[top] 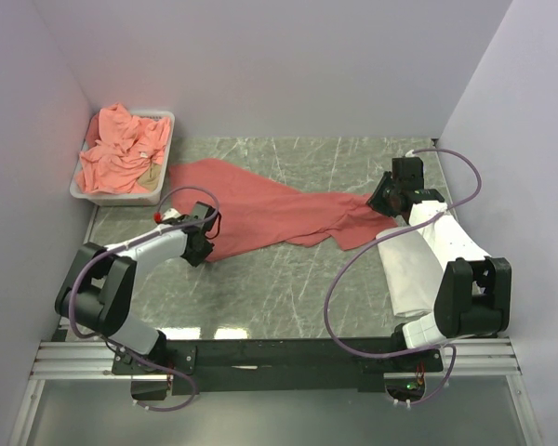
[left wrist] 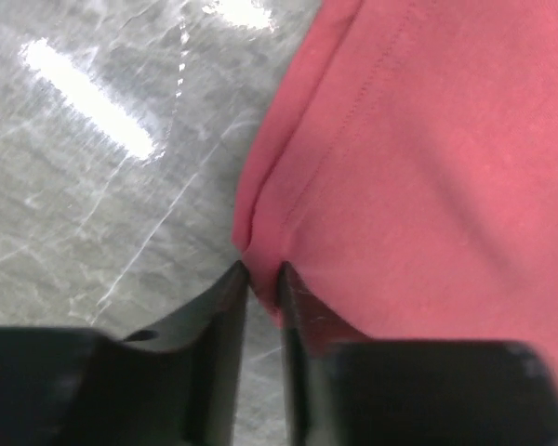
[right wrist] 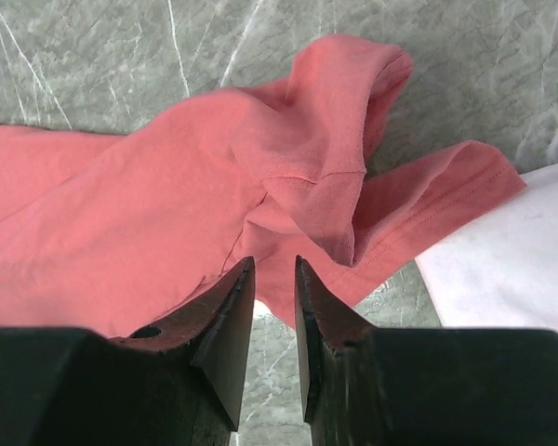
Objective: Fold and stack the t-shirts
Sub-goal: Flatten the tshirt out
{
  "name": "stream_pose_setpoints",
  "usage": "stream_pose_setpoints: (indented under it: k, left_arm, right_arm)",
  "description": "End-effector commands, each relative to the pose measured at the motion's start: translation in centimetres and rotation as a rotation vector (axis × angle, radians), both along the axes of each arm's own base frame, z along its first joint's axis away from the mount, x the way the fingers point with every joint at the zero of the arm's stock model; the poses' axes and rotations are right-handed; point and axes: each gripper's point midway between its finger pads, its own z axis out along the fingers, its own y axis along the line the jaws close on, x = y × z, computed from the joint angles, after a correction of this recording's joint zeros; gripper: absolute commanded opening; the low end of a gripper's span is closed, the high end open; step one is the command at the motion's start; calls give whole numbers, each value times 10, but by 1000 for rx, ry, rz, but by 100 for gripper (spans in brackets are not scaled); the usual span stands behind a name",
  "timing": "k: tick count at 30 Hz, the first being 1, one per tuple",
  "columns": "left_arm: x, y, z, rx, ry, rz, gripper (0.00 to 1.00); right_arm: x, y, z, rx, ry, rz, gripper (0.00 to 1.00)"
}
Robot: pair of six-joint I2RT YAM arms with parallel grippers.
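At L tool (left wrist: 262, 271): stitched t-shirt (left wrist: 428, 167), poss. pinched.

Bright overhead glare on table (left wrist: 84, 93)

Matt coral cloth t-shirt (top: 260, 209), glossy marbled table (top: 288, 288), white plastic tray (top: 112, 197)

Count: 1 red t-shirt (top: 260, 212) spread mid-table. 1 white folded garment (top: 405, 265) near right. 1 tray (top: 112, 197) far left holding a salmon shirt heap (top: 121, 153), number unclear.
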Motion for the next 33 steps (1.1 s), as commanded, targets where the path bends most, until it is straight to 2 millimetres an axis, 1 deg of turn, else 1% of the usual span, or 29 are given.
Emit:
stream_pose_setpoints:
  k: [1,3,4,5,6,8,9,10,11,12,14,15,16,17,18,19,21,23,24,25,26,27,28,29,30,31,33]
  left_arm:
    - [5,4,-1,37,4,15,24]
    - [8,12,9,50,-15,20,2]
    - [9,18,15,58,-29,35,1]
    - [12,22,28,52,-64,34,1]
    - [14,35,34,50,-81,68,1]
    - [14,50,47,40,-107,79,1]
    - [17,66,62,31,-149,123,1]
    - [16,76,69,32,-162,141,1]
    - [16,82,82,26,-196,135,1]
    - [18,97,90,25,-218,173,1]
    - [18,107,106,19,-258,172,1]
    - [20,115,112,20,-274,190,1]
    - [21,115,115,17,-279,179,1]
    - [19,128,117,22,-278,207,0]
    - [21,127,119,6,-283,196,1]
    - [22,129,120,-3,-284,193,1]
    - [24,133,120,-15,-286,188,1]
    - [25,135,119,-20,-286,185,1]
    - [26,134,119,-29,-288,177,1]
    - [26,134,119,-29,-290,169,1]
    - [27,134,119,-32,-289,165,1]
    - [28,135,120,-33,-294,163,1]
    - [28,134,120,-38,-294,156,1]
    - [28,133,119,-37,-292,147,1]
    - [28,134,119,-38,-293,147,1]
    - [29,133,119,-41,-296,138,1]
    - [29,131,116,-47,-293,133,1]
  right_arm:
    - [12,4,23,-4,-82,20,31]
    - [10,3,24,-3,-85,19,31]
    - [8,3,24,-1,-85,20,31]
    - [8,5,25,6,-92,23,31]
    - [6,6,25,12,-93,21,31]
    - [2,9,21,5,-90,22,31]
    - [0,10,20,1,-86,22,31]
    - [-3,10,15,-3,-76,22,31]
    - [-5,12,14,-3,-71,24,31]
    - [-7,17,12,-8,-65,37,32]
    - [-12,20,9,-21,-62,42,32]
    - [-14,24,8,-32,-61,46,34]
    - [-17,25,3,-37,-51,47,36]
    - [-18,25,1,-43,-50,41,36]
    - [-20,27,-2,-40,-44,44,38]
    - [-26,33,-9,-39,-30,58,38]
    - [-31,41,-14,-33,-33,78,38]
    - [-41,52,-22,-31,-21,99,39]
    - [-45,54,-21,-27,-26,103,39]
    - [-55,58,-29,-27,-9,115,40]
    - [-59,59,-30,-17,-9,105,40]
    - [-63,56,-25,-17,-32,91,40]
    - [-72,53,-33,-21,-17,79,41]
    - [-77,50,-33,-16,-18,56,43]
    - [-80,45,-26,-17,-47,37,45]
    - [-87,42,-31,-22,-40,26,47]
    - [-93,41,-31,-13,-42,22,49]
